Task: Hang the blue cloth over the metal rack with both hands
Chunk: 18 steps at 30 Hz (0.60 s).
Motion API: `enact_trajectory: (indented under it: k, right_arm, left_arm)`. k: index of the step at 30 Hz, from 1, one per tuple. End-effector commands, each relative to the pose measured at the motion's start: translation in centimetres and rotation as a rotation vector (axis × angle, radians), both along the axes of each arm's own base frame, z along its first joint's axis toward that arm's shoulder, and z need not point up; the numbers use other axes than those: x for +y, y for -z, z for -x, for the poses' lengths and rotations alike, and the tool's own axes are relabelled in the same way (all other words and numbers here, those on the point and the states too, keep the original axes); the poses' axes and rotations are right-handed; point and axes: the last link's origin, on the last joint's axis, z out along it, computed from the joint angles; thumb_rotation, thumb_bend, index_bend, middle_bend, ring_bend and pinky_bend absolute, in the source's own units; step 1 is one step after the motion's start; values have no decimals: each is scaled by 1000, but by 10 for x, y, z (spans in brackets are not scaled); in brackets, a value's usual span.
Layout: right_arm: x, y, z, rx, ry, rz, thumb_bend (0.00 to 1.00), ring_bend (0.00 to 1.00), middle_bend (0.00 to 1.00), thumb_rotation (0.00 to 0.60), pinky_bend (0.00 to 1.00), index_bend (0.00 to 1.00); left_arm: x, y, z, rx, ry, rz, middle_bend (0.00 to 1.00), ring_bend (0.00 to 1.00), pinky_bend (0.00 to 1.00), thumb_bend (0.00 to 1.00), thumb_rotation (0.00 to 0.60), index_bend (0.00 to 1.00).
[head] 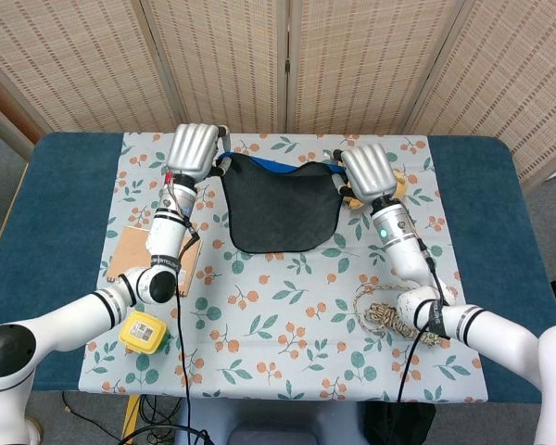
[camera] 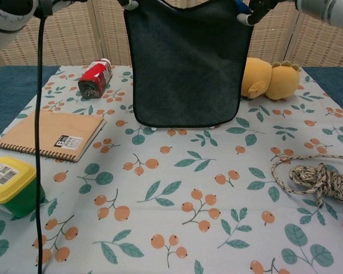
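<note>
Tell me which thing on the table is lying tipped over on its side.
The red bottle, at the table's far left beyond the notebook. The yellow-lidded tub sits upright.

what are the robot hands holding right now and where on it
Both hold the blue cloth by its top edge: the left robot hand at the upper left corner, the right robot hand at the upper right corner, so it hangs above the table.

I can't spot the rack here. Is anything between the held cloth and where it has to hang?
Cannot tell: no metal rack shows in either view. The left hand and right hand hold the blue cloth up by its top corners, above the table.
</note>
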Motion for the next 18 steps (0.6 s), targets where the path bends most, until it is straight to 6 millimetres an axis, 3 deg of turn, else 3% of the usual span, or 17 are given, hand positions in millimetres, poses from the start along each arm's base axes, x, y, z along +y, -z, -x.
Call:
enact_trajectory:
  k: [1, 18]
  right_arm:
    - [-1, 4, -4, -2, 1, -6, 434, 979, 952, 600, 1000, 673]
    - [-8, 33, -11, 61, 22, -28, 413, 979, 944, 600, 1000, 672]
  left_arm:
    - [4, 0, 4, 25, -11, -12, 1000, 951, 1000, 340, 600, 560]
    - [8, 18, 14, 116, -31, 18, 999, 936, 1000, 339, 600, 532]
